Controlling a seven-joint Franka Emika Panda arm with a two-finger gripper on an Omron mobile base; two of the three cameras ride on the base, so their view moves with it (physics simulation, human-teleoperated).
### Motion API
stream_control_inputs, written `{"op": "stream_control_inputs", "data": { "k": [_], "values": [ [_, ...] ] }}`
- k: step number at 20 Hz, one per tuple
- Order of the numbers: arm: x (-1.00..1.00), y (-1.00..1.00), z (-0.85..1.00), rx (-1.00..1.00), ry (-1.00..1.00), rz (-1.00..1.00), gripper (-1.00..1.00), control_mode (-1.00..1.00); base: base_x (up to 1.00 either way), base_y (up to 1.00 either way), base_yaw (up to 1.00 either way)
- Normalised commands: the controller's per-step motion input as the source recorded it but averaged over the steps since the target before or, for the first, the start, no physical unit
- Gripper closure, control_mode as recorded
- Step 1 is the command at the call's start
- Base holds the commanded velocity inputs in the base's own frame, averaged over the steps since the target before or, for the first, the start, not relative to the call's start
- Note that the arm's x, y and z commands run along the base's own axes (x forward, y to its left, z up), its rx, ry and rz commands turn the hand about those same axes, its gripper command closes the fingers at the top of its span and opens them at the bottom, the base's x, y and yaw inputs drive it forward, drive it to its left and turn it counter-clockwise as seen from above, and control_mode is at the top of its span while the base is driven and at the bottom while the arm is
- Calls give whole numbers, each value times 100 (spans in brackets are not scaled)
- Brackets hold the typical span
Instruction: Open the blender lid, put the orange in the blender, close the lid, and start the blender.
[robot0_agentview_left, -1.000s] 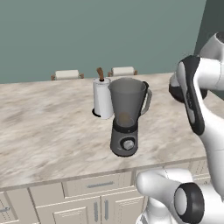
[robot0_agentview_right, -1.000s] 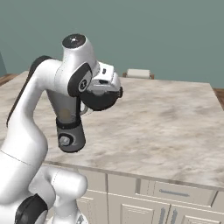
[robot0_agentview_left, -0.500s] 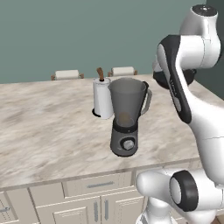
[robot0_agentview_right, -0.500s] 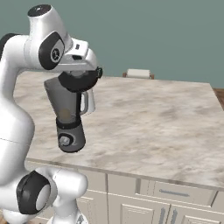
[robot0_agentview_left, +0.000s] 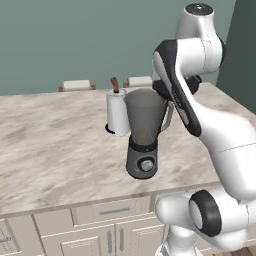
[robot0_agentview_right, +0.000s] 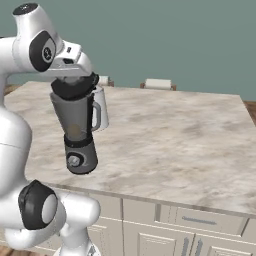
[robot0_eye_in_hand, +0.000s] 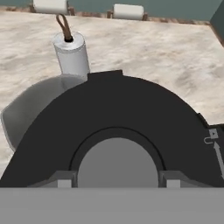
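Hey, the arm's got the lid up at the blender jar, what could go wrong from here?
1. The blender lid looks tilted over the rim of the blender, so it may seat crooked.
2. A sideways push from the gripper on the rim could tip the tall jar.
3. The paper-towel roll stands close behind and could get knocked.
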Motion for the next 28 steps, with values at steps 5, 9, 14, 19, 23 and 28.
{"op": "stream_control_inputs", "data": {
  "k": [5, 9, 14, 19, 23, 28],
  "values": [
    [63, 33, 0, 0, 4, -5, 100, -100, 0, 0, 0],
    [42, 3, -2, 0, 5, 0, 100, -100, 0, 0, 0],
    [13, 13, -7, 0, 11, 0, 100, -100, 0, 0, 0],
    [2, 39, -14, 0, 13, -2, 100, -100, 0, 0, 0],
    [11, 29, -14, 0, 11, 0, 100, -100, 0, 0, 0],
    [43, 6, -6, 0, 4, 0, 100, -100, 0, 0, 0]
  ]
}}
